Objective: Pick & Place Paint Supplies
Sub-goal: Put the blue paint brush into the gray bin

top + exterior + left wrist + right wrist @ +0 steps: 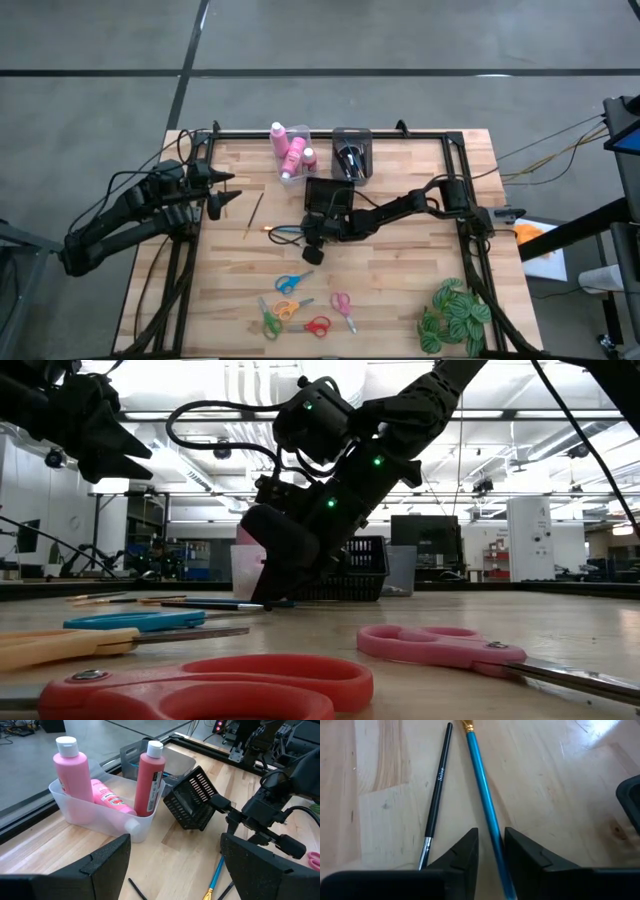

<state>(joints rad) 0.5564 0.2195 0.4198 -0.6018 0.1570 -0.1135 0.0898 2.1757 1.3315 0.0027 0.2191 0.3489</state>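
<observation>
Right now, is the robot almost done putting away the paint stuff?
Not yet. The three pink bottles already sit in the clear bin, and some brushes are in the black bin. The right claw is closing around the blue paintbrush. The black paintbrush, a wooden brush and five scissors still lie on the table. The left claw waits open.

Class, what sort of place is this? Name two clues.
Probably a robotics lab or workshop: two robot arms at a framed wooden table, with shelving and equipment in the hall behind.
</observation>
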